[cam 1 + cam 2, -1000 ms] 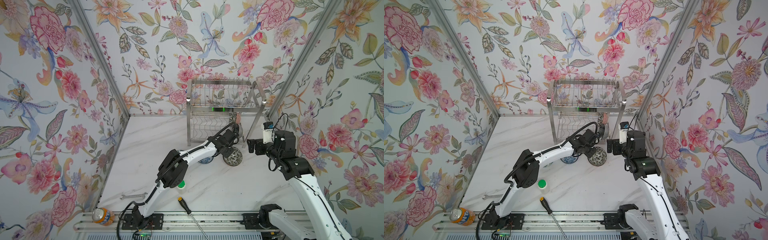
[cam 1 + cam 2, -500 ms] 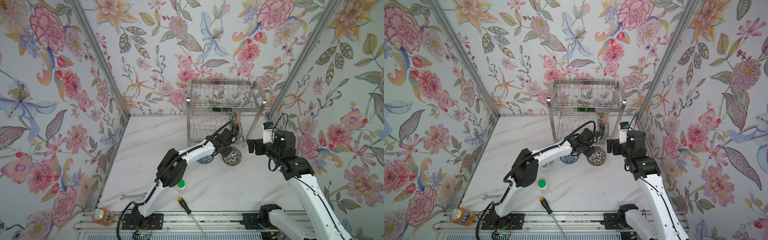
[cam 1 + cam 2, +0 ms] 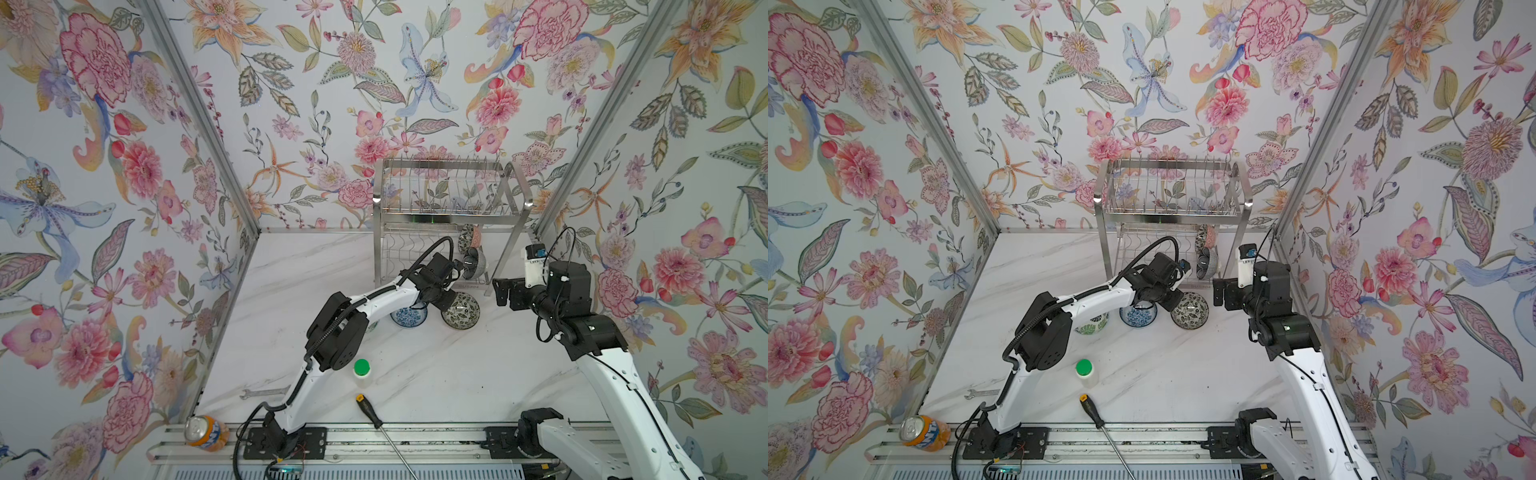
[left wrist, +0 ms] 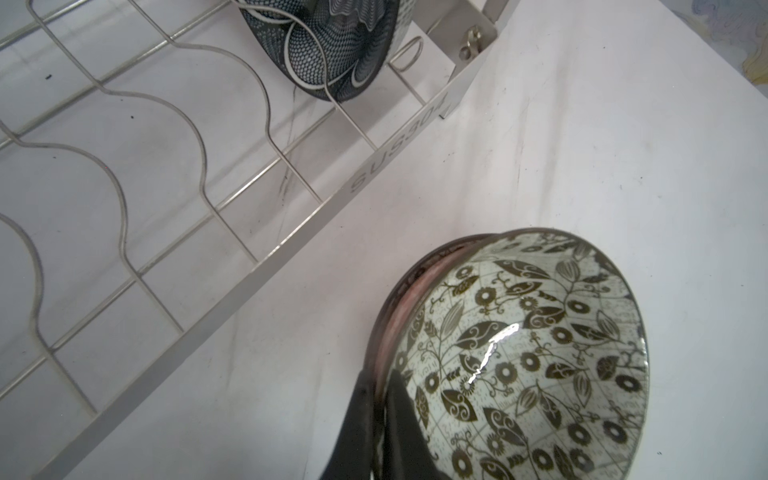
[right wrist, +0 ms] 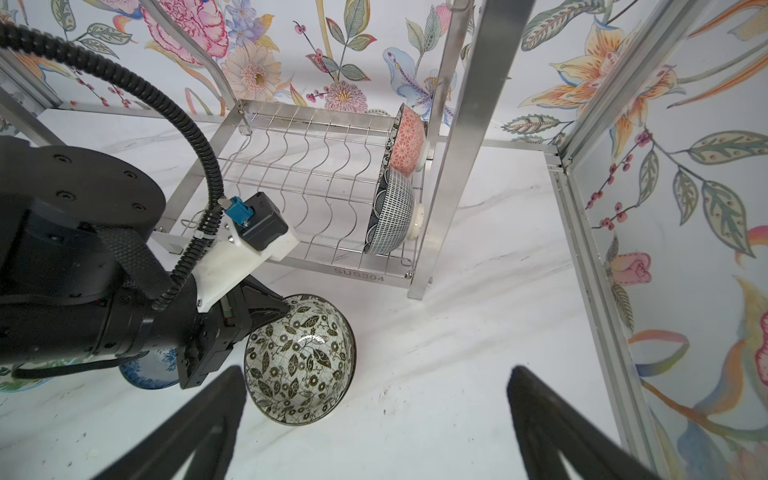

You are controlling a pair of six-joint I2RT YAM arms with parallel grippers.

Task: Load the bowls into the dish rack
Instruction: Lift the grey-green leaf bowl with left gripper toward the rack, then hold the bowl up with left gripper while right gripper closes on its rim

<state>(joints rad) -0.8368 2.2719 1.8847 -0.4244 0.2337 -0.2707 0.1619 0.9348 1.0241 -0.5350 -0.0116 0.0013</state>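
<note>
Our left jaws are pinched tight on the rim of the black-and-white floral bowl (image 4: 519, 357), one side inside and one on the pinkish outside. The bowl is open side up just in front of the dish rack (image 3: 451, 208). We should lift it clear of the front rail (image 4: 266, 270) and stand it in the wavy shelf (image 4: 124, 174) slot beside the navy bowl (image 5: 390, 216), without nudging that one. Our right jaws stand wide open and empty near the rack's leg (image 5: 461, 145).

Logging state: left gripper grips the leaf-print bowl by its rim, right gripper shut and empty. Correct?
No. The right gripper is open and empty, jaws wide apart in the right wrist view. The left gripper does grip the leaf-print bowl by its rim.
</note>
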